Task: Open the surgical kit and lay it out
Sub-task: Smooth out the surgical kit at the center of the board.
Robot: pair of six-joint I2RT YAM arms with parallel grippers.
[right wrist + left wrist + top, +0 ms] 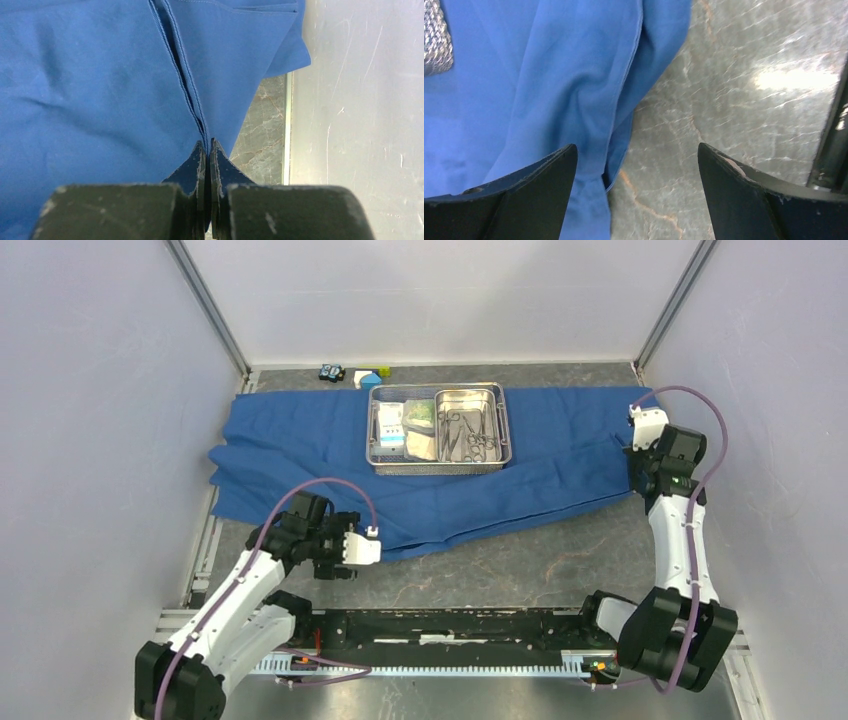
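Two states: my left fingers [544, 172] stand wide apart over the blue cloth wrap [300, 445]; my right fingers [195, 167] are clamped on its hem.

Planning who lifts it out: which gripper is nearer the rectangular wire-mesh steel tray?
Left. The left gripper hangs open over the near edge of the large blue cloth wrap, just near-left of the wire-mesh steel tray. The right gripper pinches the cloth's right edge, farther away.

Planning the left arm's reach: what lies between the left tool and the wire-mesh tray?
Only the blue cloth, rumpled into folds, lies between the open left tool and the wire-mesh tray. The top view shows this.
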